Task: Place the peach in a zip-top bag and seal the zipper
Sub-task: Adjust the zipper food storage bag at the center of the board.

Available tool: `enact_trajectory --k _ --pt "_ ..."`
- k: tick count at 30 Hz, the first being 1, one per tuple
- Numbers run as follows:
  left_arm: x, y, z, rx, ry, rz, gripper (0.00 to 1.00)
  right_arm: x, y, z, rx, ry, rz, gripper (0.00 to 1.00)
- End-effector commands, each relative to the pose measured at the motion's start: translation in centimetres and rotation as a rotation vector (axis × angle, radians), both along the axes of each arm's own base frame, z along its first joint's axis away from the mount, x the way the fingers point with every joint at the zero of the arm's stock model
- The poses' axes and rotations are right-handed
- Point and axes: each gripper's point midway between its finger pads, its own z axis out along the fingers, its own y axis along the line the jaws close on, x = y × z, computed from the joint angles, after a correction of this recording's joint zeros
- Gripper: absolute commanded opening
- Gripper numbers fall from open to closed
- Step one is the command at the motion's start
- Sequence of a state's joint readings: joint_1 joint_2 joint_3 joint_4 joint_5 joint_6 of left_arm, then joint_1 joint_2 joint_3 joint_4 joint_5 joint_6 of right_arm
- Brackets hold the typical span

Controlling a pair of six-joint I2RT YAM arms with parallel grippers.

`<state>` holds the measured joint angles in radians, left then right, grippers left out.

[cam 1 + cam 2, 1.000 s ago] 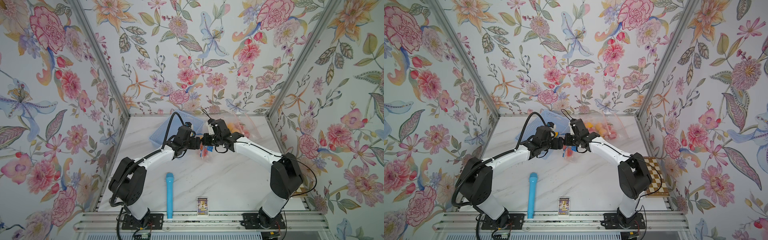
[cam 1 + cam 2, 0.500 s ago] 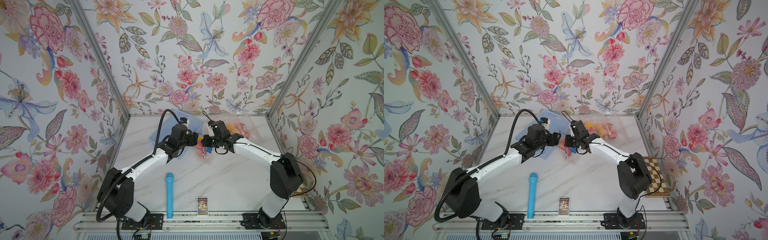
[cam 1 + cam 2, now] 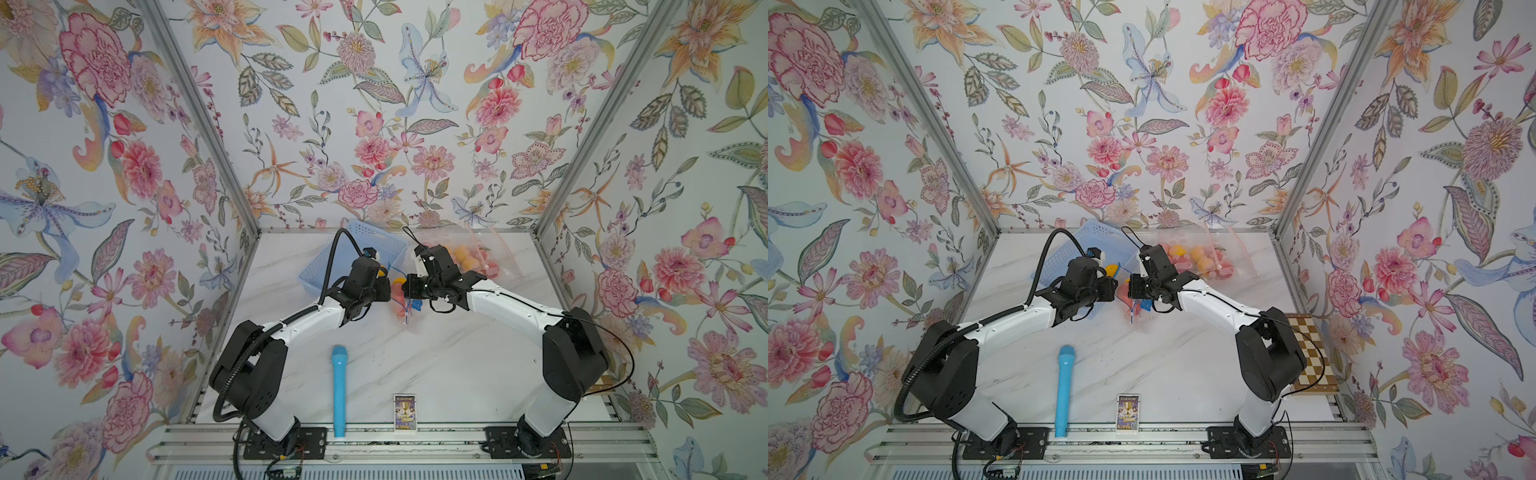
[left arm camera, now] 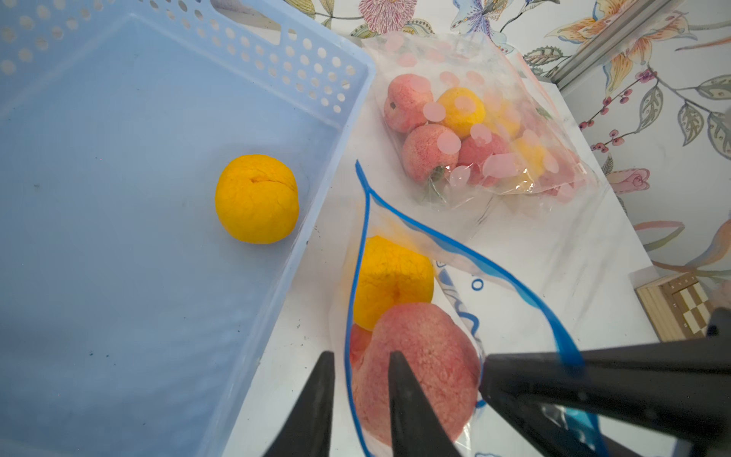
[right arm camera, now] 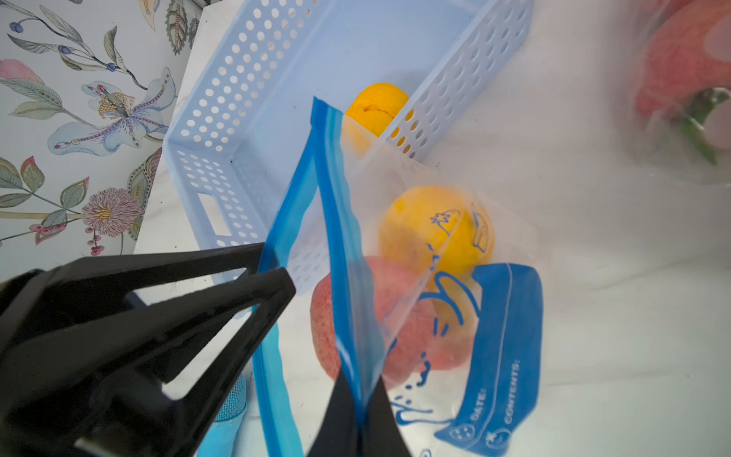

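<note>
Pinching the lip of the zip-top bag (image 5: 395, 178) that lies farther from the blue basket (image 4: 328, 79), your right gripper (image 5: 360, 391) is clamped fully together on the blue zipper strip (image 5: 336, 237). That grip raises this side and props the mouth wide. Your left gripper (image 4: 360, 356) straddles the opposite lip, the one nearer the basket. Its jaws are drawn close, yet a slit shows between them in the left wrist view, so you cannot tell whether it truly bites. The pink peach (image 4: 419, 364) lies inside the bag, just beside the basket's long wall, touching a yellow fruit (image 4: 391, 277). Placing looks done. With the mouth gaping, your next job is probably bringing both lips together and pressing along the strip.
</note>
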<state>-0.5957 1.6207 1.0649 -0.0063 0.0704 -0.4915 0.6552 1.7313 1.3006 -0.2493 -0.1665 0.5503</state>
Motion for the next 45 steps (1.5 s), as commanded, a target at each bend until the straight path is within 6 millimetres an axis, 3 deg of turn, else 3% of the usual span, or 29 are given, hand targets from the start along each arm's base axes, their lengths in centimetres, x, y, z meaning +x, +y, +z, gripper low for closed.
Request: enact_trajectory --k 1,2,5,6,8,12,17,25,33,45 --pt "-0.2 -0.2 0.4 -0.025 -0.014 -0.015 0.06 0.1 -1.3 1.0 -0.029 -0.034 -0.045 0.0" --pt "-0.3 -0.4 1.0 -0.042 -0.021 -0.026 0.01 0.3 -2.0 0.6 -0.064 -0.029 -0.073 0.0" --pt "-0.9 -1.4 2.4 -0.098 -0.026 -0.076 0.0 0.6 -5.2 -0.7 -0.213 -0.013 -0.185 0.0" --pt "-1.5 -1.6 4.4 -0.142 -0.053 -0.099 0.0 0.7 -6.5 -1.0 -0.268 -0.007 -0.227 0.0" --pt "-2.2 -2.2 5.6 -0.188 -0.058 -0.136 0.0 0.5 -8.5 -1.5 -0.362 0.013 -0.292 0.0" --pt "-2.8 -1.3 7.5 -0.189 -0.097 -0.118 0.0 -0.2 -10.8 -0.7 -0.516 0.001 -0.35 0.07" --pt "-2.6 -0.3 7.5 -0.14 -0.111 -0.087 0.0 -0.7 -8.6 0.3 -0.502 -0.006 -0.275 0.11" --pt "-2.4 -1.7 3.9 -0.181 -0.028 -0.103 0.0 -0.8 -4.7 0.4 -0.443 0.011 -0.17 0.15" --pt "-1.9 -2.4 2.9 -0.205 -0.004 -0.108 0.0 -0.8 -4.3 0.9 -0.419 0.012 -0.16 0.18" --pt "-1.5 -2.2 3.5 -0.179 -0.021 -0.098 0.21 -1.4 -3.9 3.0 -0.284 0.0 -0.147 0.49"
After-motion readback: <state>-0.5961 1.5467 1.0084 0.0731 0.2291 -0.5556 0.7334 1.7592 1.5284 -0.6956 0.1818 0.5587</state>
